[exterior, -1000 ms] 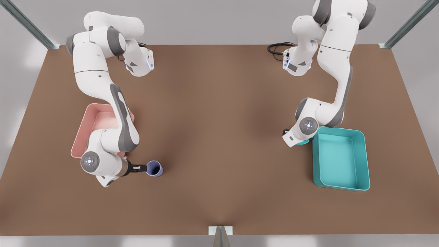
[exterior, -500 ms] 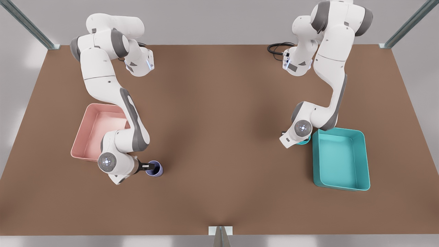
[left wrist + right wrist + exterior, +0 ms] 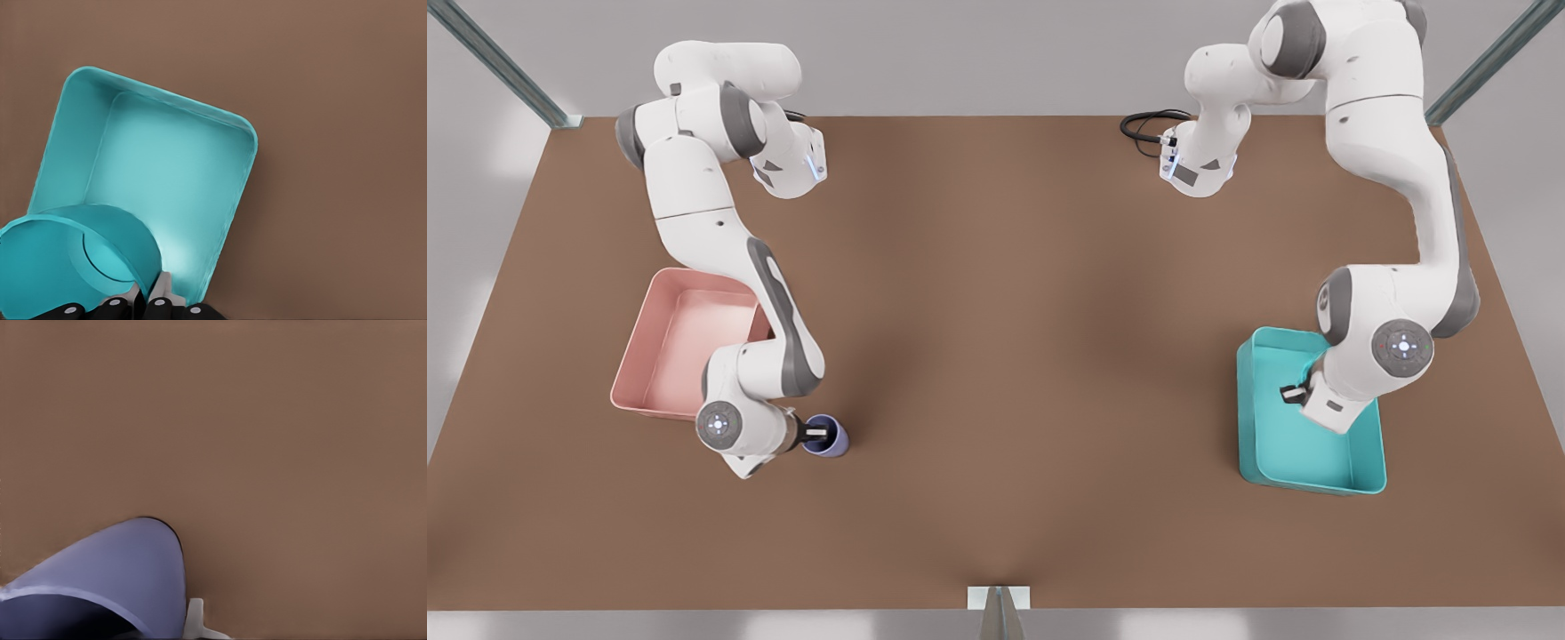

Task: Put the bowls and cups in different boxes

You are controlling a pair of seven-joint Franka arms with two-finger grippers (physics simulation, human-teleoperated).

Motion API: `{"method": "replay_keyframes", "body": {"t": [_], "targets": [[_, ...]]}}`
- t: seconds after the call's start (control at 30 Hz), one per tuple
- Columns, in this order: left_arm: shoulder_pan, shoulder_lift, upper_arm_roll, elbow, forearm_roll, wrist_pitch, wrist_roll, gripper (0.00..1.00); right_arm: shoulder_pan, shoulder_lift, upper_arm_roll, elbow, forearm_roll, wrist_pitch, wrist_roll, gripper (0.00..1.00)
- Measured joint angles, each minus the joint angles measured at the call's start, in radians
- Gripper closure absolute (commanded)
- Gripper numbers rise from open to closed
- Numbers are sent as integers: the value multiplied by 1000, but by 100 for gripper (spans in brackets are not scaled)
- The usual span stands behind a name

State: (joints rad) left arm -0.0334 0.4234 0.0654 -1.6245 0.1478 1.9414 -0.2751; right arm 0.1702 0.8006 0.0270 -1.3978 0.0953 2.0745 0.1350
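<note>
Teal bowl over teal box, cup gripped on the worktop

Left gripper (image 3: 148, 297) reaches down from a bent arm, fingers pinching the teal bowl (image 3: 73, 263) by its rim above the teal box (image 3: 160, 180). Right gripper (image 3: 815, 435) lies low and level, fingers pinching the rim of the upright cup (image 3: 827, 436), mouth upward, on the worktop (image 3: 996, 356) beside the pink box (image 3: 667, 347).

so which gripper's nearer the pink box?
Right. The right gripper is at the cup, just off the pink box's near corner. The left gripper holds the bowl over the teal box, across the table.
</note>
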Motion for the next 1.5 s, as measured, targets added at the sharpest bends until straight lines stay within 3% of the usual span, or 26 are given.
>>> {"method": "replay_keyframes", "body": {"t": [0.17,0.33,0.4,0.43,0.53,0.7,0.77,0.9,1.2,1.23,1.27,1.5], "targets": [[41,140,21,-39,-6,48,-9,79,-21,-60,2,30,-4,-13,-5,79],[74,252,22,-41,-9,119,-15,79,-207,-231,-6,23,-12,-180,-80,79],[76,260,20,-41,-15,138,-15,20,-282,-268,-8,20,-17,-247,-124,79],[76,257,19,-40,-21,145,-13,1,-317,-277,-9,19,-22,-273,-149,79],[69,107,1,-24,-62,99,7,0,-377,-298,-10,-9,-45,-330,-223,79],[-52,-195,-90,161,-81,-252,28,0,-391,-407,-10,-226,-86,-309,-324,79],[-70,-184,-107,266,-78,-391,50,0,-398,-443,-9,-319,-92,-256,-359,79],[-65,-163,-122,303,-75,-546,88,0,-400,-445,-8,-488,-92,-62,-419,79],[-62,-149,-124,302,-74,-656,147,0,-401,-379,-7,-535,-83,191,-516,79],[-60,-149,-124,302,-74,-660,152,0,-403,-374,-7,-536,-84,199,-522,27],[-60,-149,-124,302,-74,-665,157,0,-404,-370,-7,-536,-89,205,-524,0],[-57,-148,-124,302,-70,-680,183,0,-405,-368,-4,-528,-125,225,-497,0]]}}
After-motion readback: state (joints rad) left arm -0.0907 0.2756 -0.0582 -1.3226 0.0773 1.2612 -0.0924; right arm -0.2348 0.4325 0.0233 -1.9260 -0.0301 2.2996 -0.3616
